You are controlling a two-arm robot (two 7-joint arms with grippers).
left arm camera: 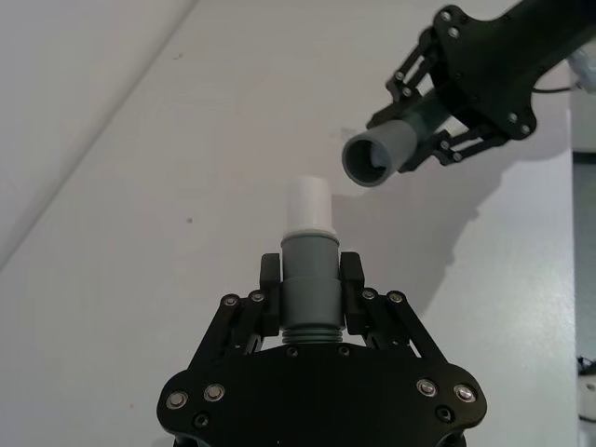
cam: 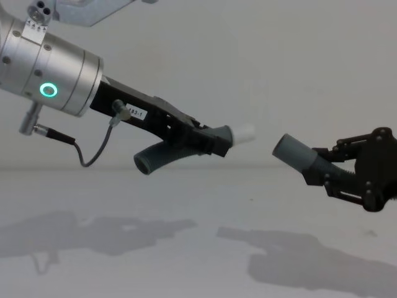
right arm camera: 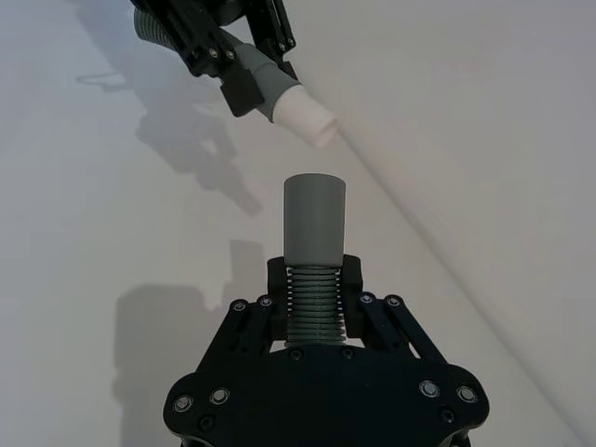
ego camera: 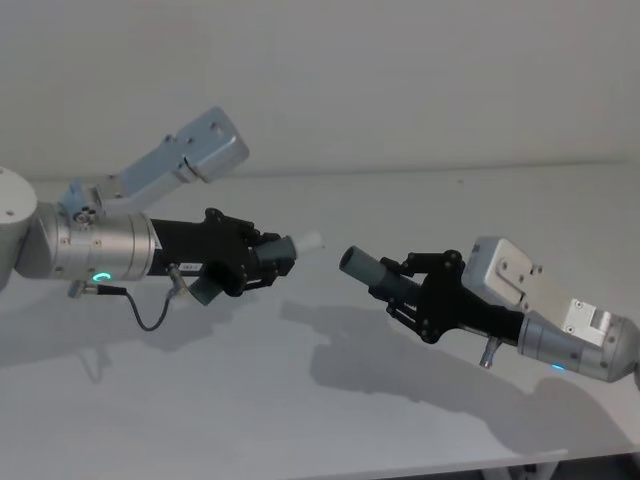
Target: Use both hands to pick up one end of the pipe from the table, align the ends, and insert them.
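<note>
Nearest to the left wrist camera, the left gripper (left arm camera: pixel 310 284) is clamping its two black fingers (left arm camera: pixel 270 279) on the first pipe piece (left arm camera: pixel 309 303). The grey body is sitting between the fingers and the white tip (left arm camera: pixel 307 207) is sticking out in front of them. Farther out, the right gripper (left arm camera: pixel 436 130) is holding the second pipe piece (left arm camera: pixel 400 142), and its open mouth (left arm camera: pixel 365 161) is facing toward the white tip. The two ends are near each other but are not touching, and the mouth is lying a little off the line of the tip.

From the right wrist camera the order is reversed. The right gripper (right arm camera: pixel 315 284) is closing tightly on the ribbed part of the second piece (right arm camera: pixel 314 223), and beyond it the left gripper (right arm camera: pixel 253 70) is pointing the white tip (right arm camera: pixel 307 119) toward it.

In the chest view both pieces are hanging in the air above the table (cam: pixel 186 267), which is carrying their shadows. The mouth (cam: pixel 280 146) is sitting slightly lower than the tip (cam: pixel 244 132) — a small gap is showing between them. The bent tail of the first piece (cam: pixel 152 160) is hanging under the left gripper (cam: pixel 214 141), behind which the silver arm (cam: pixel 68 74) is showing a glowing green ring (cam: pixel 48 90).
</note>
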